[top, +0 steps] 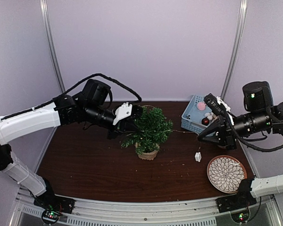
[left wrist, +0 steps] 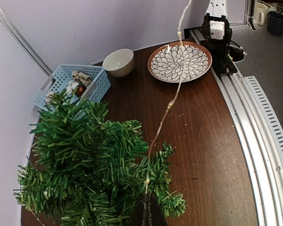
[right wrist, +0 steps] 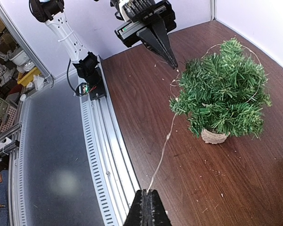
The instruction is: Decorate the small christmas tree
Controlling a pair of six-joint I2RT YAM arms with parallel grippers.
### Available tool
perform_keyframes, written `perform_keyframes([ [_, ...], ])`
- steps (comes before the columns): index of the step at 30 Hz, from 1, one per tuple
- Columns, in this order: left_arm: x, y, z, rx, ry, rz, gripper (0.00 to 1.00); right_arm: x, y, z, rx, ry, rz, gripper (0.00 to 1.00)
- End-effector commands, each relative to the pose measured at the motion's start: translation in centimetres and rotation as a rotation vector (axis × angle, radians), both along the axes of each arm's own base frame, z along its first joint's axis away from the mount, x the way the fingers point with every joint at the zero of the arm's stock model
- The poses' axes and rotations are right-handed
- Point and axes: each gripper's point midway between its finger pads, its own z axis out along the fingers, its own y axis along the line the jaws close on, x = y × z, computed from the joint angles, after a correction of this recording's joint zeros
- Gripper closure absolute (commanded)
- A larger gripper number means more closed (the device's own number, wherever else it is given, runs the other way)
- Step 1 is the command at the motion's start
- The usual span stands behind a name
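The small christmas tree (top: 150, 129) stands in its tan pot (top: 147, 153) mid-table. A thin wire light string (top: 184, 133) runs from the tree's right side to my right gripper (top: 200, 137), with a small white box (top: 197, 157) hanging below it. My left gripper (top: 136, 121) is at the tree's upper left. In the left wrist view it (left wrist: 147, 197) is shut on the string (left wrist: 166, 113) at the tree's (left wrist: 85, 160) edge. In the right wrist view my right gripper (right wrist: 148, 192) is shut on the string (right wrist: 166, 139), which leads to the tree (right wrist: 224, 89) and the left gripper (right wrist: 172, 62).
A blue basket (top: 194, 117) holding ornaments stands at the back right. A patterned plate (top: 226, 173) lies at the front right. A white bowl (left wrist: 119, 62) sits between basket and plate. The metal rail (right wrist: 104, 155) runs along the near edge.
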Motion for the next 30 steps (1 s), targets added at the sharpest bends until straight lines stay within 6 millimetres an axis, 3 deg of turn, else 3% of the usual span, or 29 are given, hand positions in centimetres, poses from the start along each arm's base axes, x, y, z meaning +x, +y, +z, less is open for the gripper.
perform_keyframes([
  [1,-0.3,-1.3,0.9,-0.028,-0.009,-0.023,1.0,0.8,-0.6,0.0,-0.005,-0.018,-0.068,1.0],
  [11,-1.3,-4.2,-0.2,-0.046,0.012,-0.045,1.0,3.7,-2.8,-0.2,-0.042,-0.07,-0.264,1.0],
  [19,-0.2,-6.7,-0.5,-0.066,0.005,-0.011,1.0,6.7,-5.1,-0.2,-0.084,-0.11,-0.46,1.0],
  [30,-0.3,-9.3,-1.3,-0.045,-0.026,0.001,1.0,10.1,-7.6,-1.9,-0.2,-0.113,-0.664,1.0],
])
